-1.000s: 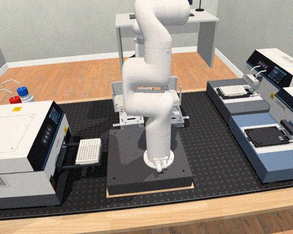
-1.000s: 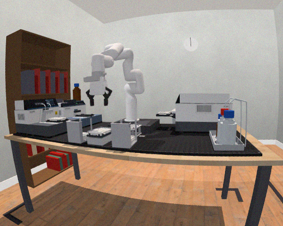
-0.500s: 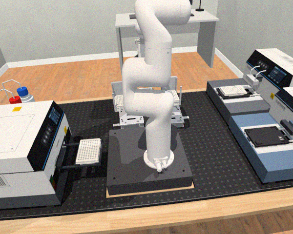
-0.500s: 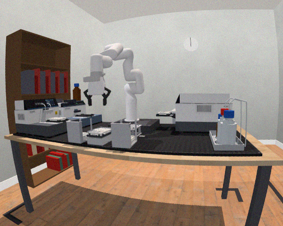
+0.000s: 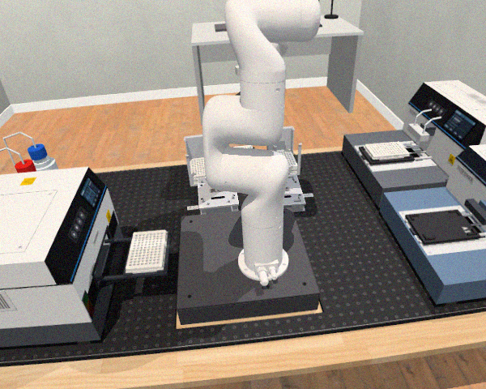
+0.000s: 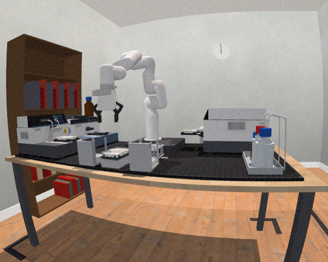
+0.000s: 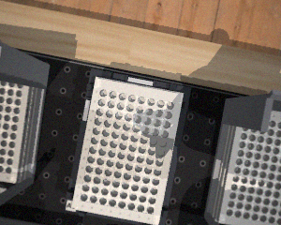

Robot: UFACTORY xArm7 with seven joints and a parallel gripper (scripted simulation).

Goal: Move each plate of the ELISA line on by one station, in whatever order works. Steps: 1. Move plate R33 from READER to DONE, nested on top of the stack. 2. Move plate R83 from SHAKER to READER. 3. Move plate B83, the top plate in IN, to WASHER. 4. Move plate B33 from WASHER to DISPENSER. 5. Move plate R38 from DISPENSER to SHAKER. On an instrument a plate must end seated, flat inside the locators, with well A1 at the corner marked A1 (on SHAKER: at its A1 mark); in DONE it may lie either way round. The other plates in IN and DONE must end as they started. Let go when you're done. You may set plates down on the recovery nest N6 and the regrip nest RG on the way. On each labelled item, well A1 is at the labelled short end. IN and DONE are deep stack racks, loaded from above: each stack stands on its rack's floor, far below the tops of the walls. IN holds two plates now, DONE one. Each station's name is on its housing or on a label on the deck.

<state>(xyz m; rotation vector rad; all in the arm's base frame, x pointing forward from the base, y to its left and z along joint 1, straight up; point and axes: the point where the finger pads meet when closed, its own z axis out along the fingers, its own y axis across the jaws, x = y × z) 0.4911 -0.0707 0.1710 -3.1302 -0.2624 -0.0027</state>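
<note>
Above centre plate [image 7: 128,150]; open end effector [image 6: 107,113]

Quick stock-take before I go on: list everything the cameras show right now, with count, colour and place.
Well plates: five visible, white; one on the reader tray, one on the grey instrument, three under the wrist camera.
Plate carrier: one, black, empty, on the blue instrument.
Stack racks: two, white-walled, far deck edge.
Bottles: red- and blue-capped, in a tray.
Bookshelf: one, brown, by the wall.
Desk: one, grey, beyond the deck.
Gripper: one, black-fingered, open, empty, above the racks.
</note>
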